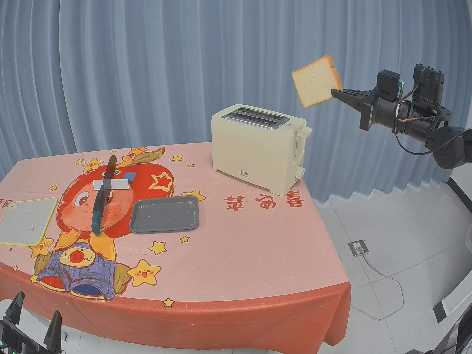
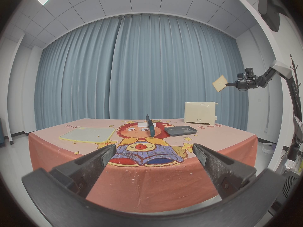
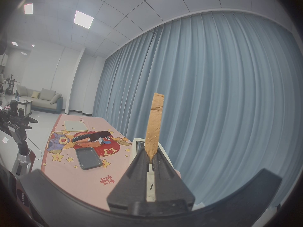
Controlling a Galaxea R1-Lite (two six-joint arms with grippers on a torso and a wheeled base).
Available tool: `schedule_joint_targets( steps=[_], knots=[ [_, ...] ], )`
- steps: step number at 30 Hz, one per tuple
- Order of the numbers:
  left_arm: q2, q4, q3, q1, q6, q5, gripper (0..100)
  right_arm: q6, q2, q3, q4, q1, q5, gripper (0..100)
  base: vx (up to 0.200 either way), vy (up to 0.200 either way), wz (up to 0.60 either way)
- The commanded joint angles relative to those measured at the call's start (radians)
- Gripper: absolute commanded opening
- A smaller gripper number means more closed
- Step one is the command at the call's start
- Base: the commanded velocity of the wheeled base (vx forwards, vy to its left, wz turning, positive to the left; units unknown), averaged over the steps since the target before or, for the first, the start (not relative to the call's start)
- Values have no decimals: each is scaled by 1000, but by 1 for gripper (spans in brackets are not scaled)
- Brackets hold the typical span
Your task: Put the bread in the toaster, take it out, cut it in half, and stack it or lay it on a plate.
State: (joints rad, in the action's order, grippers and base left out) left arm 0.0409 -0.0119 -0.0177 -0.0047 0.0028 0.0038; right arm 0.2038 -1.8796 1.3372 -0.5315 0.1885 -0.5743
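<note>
The right claw (image 1: 339, 92) is clamped on one edge of the bread (image 1: 316, 80). It holds the slice tilted in the air, higher than the toaster (image 1: 258, 146) and off toward its lever end. In the right wrist view the slice stands edge-on between the two fingers, with the toaster's top showing beyond it.

The cream toaster stands on the far right part of the tabletop (image 1: 255, 256), slots facing up. Nearer the middle lies a flat grey plate (image 1: 164, 214). Just to its left a knife (image 1: 100, 200) with a teal handle rests across a small white block (image 1: 112, 184), its blade pointing toward the curtain (image 1: 147, 50). A pale cutting board (image 1: 25, 221) lies at the tabletop's left edge.

The left claw (image 2: 154, 147) hangs low in front of the tabletop's near side, its fingers spread wide apart.
</note>
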Motion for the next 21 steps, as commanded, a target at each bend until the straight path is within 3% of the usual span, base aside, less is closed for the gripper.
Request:
schedule_joint_targets(
  steps=[1, 21],
  knots=[
    [1, 0, 18, 0, 0, -1, 100, 0, -62, 60, 4, 2, -1, 0, 0, 0, 0],
    [1, 0, 18, 0, 0, 1, 100, -1, -185, 281, 70, 16, 2, 0, 0, 0, 0]
  ],
)
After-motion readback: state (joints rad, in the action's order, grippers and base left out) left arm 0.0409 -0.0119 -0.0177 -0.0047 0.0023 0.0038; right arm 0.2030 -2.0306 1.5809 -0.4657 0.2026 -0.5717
